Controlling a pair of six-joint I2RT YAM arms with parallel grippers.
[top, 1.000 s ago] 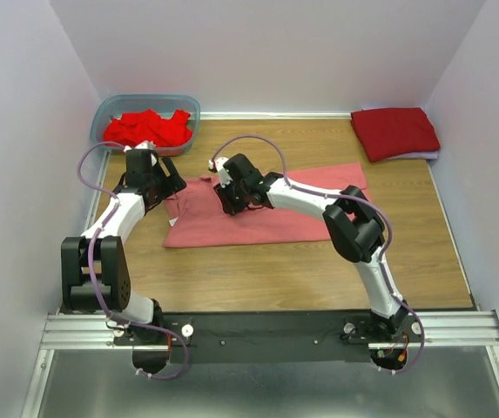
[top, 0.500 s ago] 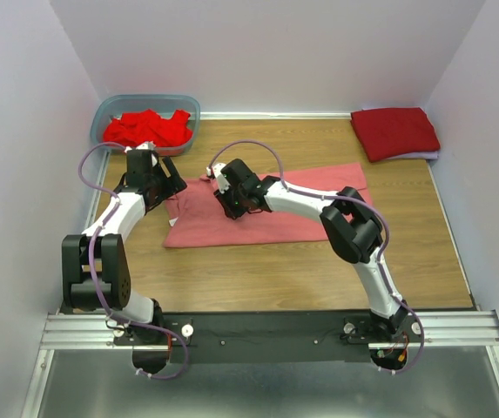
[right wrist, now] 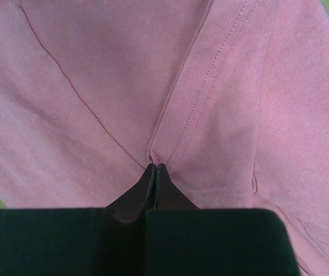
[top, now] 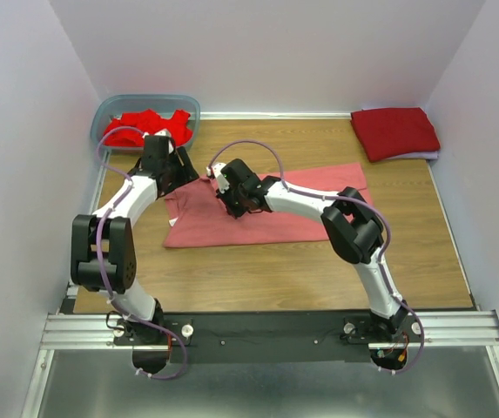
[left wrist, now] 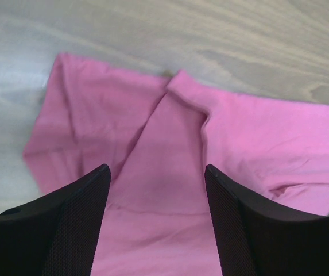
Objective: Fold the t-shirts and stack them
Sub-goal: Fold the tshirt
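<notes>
A pink tee (top: 258,228) lies spread on the middle of the table (top: 275,270), its long side running left to right, with some folds and wrinkles at its left end. The right gripper (right wrist: 154,168) is closed with its jaws pressed together, pinching a small pucker of the pink cloth where a stitched seam and a crease meet; this is in the left part of the tee. The left gripper (left wrist: 155,168) hangs over the tee's left end with its fingers (left wrist: 78,224) spread apart and nothing between them, the wrinkled cloth below. Red tees (top: 144,129) lie heaped in a tub (top: 108,106) at the far left corner. A crimson tee (top: 394,132) sits folded at the far right corner, well apart from the pink one.
</notes>
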